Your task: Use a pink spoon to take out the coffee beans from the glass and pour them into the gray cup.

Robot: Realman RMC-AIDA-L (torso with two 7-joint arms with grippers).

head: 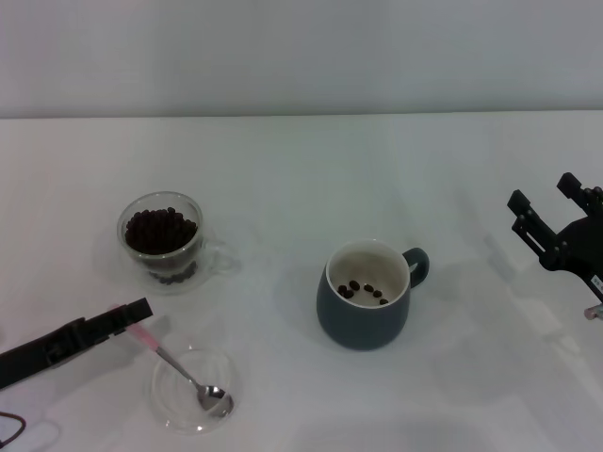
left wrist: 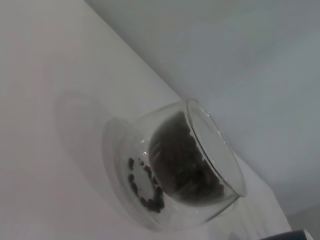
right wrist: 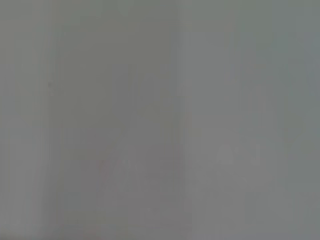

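The glass, full of coffee beans, stands at the left of the table. It also shows in the left wrist view, with its beans. The gray cup stands in the middle with a few beans on its cream bottom. The pink spoon lies slanted, its metal bowl resting in a flat clear dish. My left gripper is low at the front left and half open at the end of the pink handle. My right gripper is open and empty at the far right.
The white table runs to a pale wall at the back. There is bare table between the glass and the gray cup. The cup's handle points right, toward the right arm. The right wrist view shows only a plain grey surface.
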